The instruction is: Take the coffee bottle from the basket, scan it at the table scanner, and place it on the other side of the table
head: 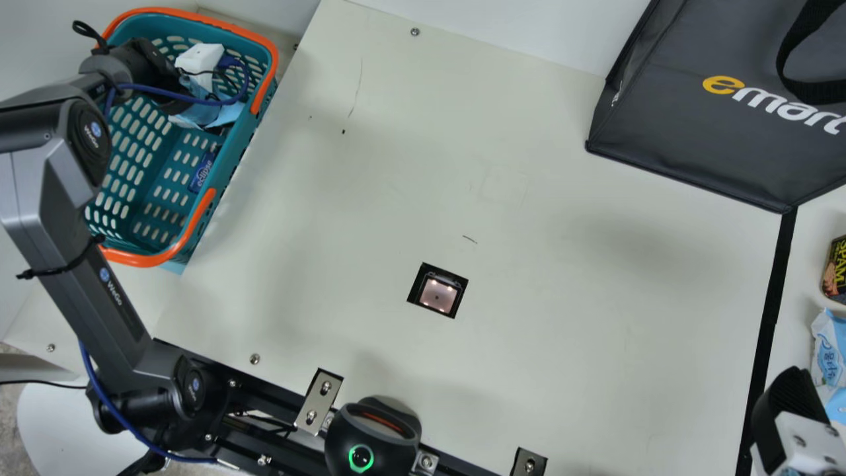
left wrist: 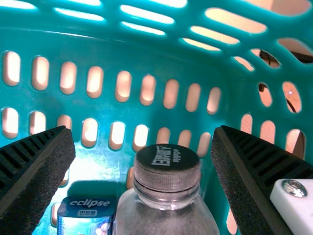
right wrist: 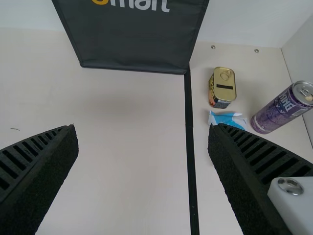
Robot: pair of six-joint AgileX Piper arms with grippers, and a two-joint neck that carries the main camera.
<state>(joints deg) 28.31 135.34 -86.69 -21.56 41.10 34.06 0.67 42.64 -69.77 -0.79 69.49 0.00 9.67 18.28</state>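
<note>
Main view. The turquoise basket [head: 187,251], rimmed in orange, is at the left edge of the table [head: 562,297]; the left gripper [head: 151,71] is lowered into it. Within the basket are a light-blue packet [head: 227,116], near the gripper, and a small blue box [head: 203,173] by the slotted wall. A dark grey bag [head: 694,125] with a black handle is at the far right; its contents cannot be made out. The scanner [head: 437,295] is set into the table between basket and bag. Past the black strip [head: 770,311] lie a tin [head: 837,271] and a blue-and-white packet [head: 829,350]. The right gripper [head: 788,404] is at the lower right corner.

Left wrist view. The coffee bottle [left wrist: 164,215], with its black cap [left wrist: 167,169], is inside the basket, beside the small blue box. The left gripper [left wrist: 144,131] has its jaws wide apart, one on either side of the cap; a gap separates each from it.

Right wrist view. The right gripper [right wrist: 143,130] has its jaws wide apart and grips nothing. Beyond the strip, a purple can [right wrist: 281,108] is near the tin and the blue-and-white packet.
</note>
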